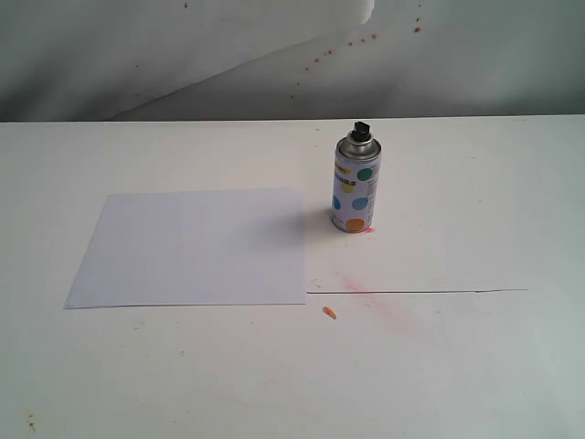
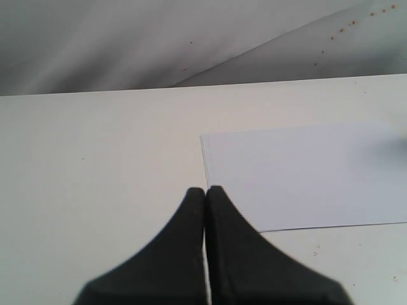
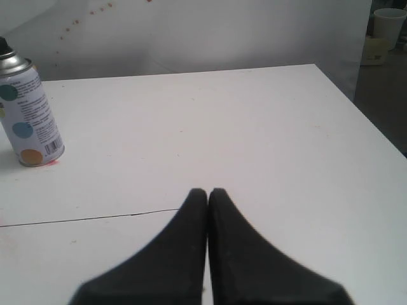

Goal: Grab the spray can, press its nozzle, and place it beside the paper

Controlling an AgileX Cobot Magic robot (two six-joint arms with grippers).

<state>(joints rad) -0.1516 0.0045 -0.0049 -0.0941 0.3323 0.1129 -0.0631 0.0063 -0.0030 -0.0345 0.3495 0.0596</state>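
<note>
Both pressed together: left end effector (image 2: 205, 190) near the paper (image 2: 305, 178), right end effector (image 3: 208, 192) well apart from spray can (image 3: 28, 114).

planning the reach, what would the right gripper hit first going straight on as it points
Probably nothing nearby: the right gripper points across bare table toward the far backdrop, and the spray can stands well off that line; height is unclear.
</note>
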